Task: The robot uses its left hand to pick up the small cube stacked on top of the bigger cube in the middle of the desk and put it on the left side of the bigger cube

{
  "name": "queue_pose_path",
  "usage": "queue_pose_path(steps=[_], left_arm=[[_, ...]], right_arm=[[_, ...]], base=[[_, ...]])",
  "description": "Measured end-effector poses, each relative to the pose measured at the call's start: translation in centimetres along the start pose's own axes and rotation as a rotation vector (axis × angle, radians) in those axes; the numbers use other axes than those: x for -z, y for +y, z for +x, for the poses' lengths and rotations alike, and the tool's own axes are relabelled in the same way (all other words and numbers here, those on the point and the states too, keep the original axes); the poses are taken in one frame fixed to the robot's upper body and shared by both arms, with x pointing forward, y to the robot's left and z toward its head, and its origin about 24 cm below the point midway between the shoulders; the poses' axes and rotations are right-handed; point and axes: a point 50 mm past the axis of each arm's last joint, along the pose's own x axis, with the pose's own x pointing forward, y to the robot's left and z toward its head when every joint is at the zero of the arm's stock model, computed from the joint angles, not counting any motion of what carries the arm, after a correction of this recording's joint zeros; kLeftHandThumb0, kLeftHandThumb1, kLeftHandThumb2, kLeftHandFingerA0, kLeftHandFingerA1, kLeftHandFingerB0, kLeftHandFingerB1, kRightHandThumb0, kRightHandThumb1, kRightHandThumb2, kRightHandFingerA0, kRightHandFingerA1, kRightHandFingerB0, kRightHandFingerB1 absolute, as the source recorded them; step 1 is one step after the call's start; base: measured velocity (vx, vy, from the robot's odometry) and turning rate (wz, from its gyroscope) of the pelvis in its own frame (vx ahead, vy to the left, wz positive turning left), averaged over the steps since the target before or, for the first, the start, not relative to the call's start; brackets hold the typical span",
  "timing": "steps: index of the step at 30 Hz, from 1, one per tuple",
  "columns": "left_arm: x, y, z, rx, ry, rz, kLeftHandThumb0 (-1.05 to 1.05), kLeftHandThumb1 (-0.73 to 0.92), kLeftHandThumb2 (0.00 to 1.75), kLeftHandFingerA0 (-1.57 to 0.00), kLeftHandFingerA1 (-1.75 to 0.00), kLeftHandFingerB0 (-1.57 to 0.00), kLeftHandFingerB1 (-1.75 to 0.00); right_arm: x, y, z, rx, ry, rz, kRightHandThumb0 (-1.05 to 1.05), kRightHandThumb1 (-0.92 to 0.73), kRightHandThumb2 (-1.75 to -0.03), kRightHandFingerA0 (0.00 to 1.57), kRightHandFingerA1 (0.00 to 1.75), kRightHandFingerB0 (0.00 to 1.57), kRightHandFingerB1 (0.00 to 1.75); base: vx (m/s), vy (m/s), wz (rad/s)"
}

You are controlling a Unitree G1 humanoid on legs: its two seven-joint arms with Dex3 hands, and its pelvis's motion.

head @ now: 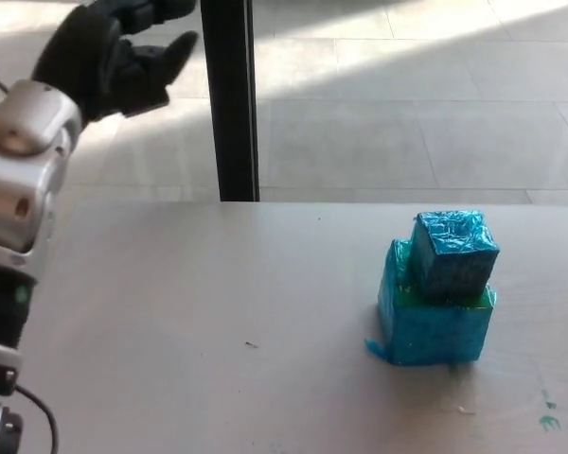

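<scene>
Desk (pixel 218 378): pale, matte top, filling the lower frame; a few green marks (pixel 549 421) were noted at 4 o'clock near the edge, and a dark speck (pixel 253 344) near the centre.

Post (pixel 228 99): black upright, seen behind the desk at 12 o'clock.

Left arm (pixel 14 189): silver casing, entered at 9 o'clock and raised well above the desk.

Left hand (pixel 114 52): black, at 10 o'clock, held high and well apart from the cubes. The fingers (pixel 175 47) were spread and nothing was gripped.

Right hand: not in view.

Big cube (pixel 434 326): blue-green, wrapped in shiny crinkled film, standing on the desk at 3 o'clock of centre. A loose flap of wrap (pixel 374 348) was seen at its lower left corner.

Small cube (pixel 454 253): blue, same glossy wrap, resting on the big cube's top, turned slightly against it and set a little toward the right.

Handling, judged: the small cube was taken to be light and fairly stiff, its film likely slippery and liable to crinkle under pressure. A grasp across two opposite side faces, above the joint line, was judged best, so that the big cube would not be dragged.
</scene>
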Motion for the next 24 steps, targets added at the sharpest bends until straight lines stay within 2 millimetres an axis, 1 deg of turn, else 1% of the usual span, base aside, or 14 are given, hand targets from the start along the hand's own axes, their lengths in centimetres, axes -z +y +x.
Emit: queue_pose_path(steps=[1,7,8,9,10,11,12,13,14,15,16,19,20,24], left_arm=[[-0.1,-0.3,0.2,0.014,0.004,0.02,-0.84,0.76,0.63,-0.26,-0.54,-0.27,-0.38],[-1.2,-3.6,2.1,0.117,0.018,0.173,-0.86,0.76,0.63,-0.24,-0.57,-0.25,-0.4],[-1.6,-4.0,2.4,0.129,0.009,0.193,-0.88,0.75,0.63,-0.25,-0.6,-0.26,-0.43],[-2.3,-4.6,2.7,0.141,-0.009,0.214,-0.86,0.73,0.63,-0.24,-0.63,-0.25,-0.44],[-3.0,-5.1,3.0,0.15,-0.026,0.223,-0.86,0.73,0.63,-0.24,-0.63,-0.25,-0.44],[-3.6,-5.6,3.2,0.158,-0.042,0.228,-0.86,0.74,0.63,-0.23,-0.66,-0.24,-0.46],[-4.3,-6.2,3.4,0.168,-0.062,0.235,-0.86,0.74,0.63,-0.23,-0.64,-0.24,-0.45],[-4.7,-6.5,3.5,0.173,-0.072,0.236,-0.85,0.74,0.63,-0.24,-0.6,-0.25,-0.42],[-5.4,-7.4,3.7,0.187,-0.09,0.231,-0.85,0.74,0.63,-0.24,-0.6,-0.25,-0.42],[-5.8,-8.0,3.9,0.194,-0.099,0.226,-0.83,0.74,0.62,-0.25,-0.57,-0.25,-0.41],[-6.2,-8.5,4.0,0.2,-0.104,0.219,-0.82,0.74,0.62,-0.27,-0.59,-0.26,-0.42],[-6.9,-9.9,4.6,0.207,-0.104,0.174,-0.82,0.73,0.62,-0.25,-0.58,-0.24,-0.42],[-7.2,-10.6,4.8,0.21,-0.101,0.152,-0.85,0.73,0.62,-0.28,-0.52,-0.26,-0.4],[-8.4,-12.6,5.3,0.217,-0.093,0.121,-0.8,0.72,0.62,-0.25,-0.52,-0.25,-0.41]], right_arm=[[0.0,0.0,0.0,0.0,0.0,0.0,-0.67,-0.61,-0.97,0.46,0.7,0.28,0.5],[0.1,0.0,-0.1,-0.002,-0.001,0.0,-0.61,-0.75,-0.63,0.46,0.66,0.34,0.37],[0.0,0.0,-0.1,-0.003,-0.002,-0.001,-0.64,-0.6,-0.97,0.46,0.7,0.27,0.51],[0.0,-0.1,0.0,-0.003,-0.004,-0.003,-0.61,-0.75,-0.62,0.47,0.7,0.35,0.39],[0.0,-0.1,-0.1,-0.003,-0.003,-0.005,-0.61,-0.75,-0.62,0.47,0.7,0.35,0.39],[-0.1,-0.1,0.0,-0.003,-0.005,-0.006,-0.64,-0.6,-0.98,0.47,0.72,0.27,0.51],[-0.1,-0.1,0.0,-0.003,-0.007,-0.006,-0.63,-0.6,-0.97,0.47,0.72,0.26,0.5],[-0.2,-0.1,0.0,-0.003,-0.007,-0.005,-0.61,-0.74,-0.62,0.46,0.71,0.34,0.38],[-0.2,-0.2,0.0,-0.003,-0.006,-0.003,-0.61,-0.74,-0.62,0.46,0.71,0.34,0.38],[-0.2,-0.2,0.0,-0.004,-0.007,-0.003,-0.63,-0.6,-0.97,0.47,0.72,0.27,0.51],[-0.2,-0.2,0.0,-0.004,-0.007,-0.003,-0.6,-0.75,-0.62,0.46,0.72,0.34,0.38],[-0.2,-0.1,0.0,-0.006,-0.007,-0.005,-0.59,-0.74,-0.62,0.47,0.73,0.35,0.38],[-0.3,-0.1,0.1,-0.008,-0.009,-0.006,-0.63,-0.6,-0.98,0.47,0.73,0.27,0.5],[-0.4,0.0,0.1,-0.009,-0.012,-0.007,-0.65,-0.61,-0.97,0.47,0.72,0.28,0.5]], base=[[0.0,0.0,0.0],[0.0,0.0,0.0],[0.0,0.0,0.0],[0.0,0.0,0.0],[0.0,0.0,0.0],[0.0,0.0,0.0],[0.0,0.0,0.0],[0.0,0.0,0.0],[0.0,0.0,0.0],[0.0,0.0,0.0],[0.0,0.0,0.0],[0.0,0.0,0.0],[0.0,0.0,0.0],[0.0,0.0,0.0]])
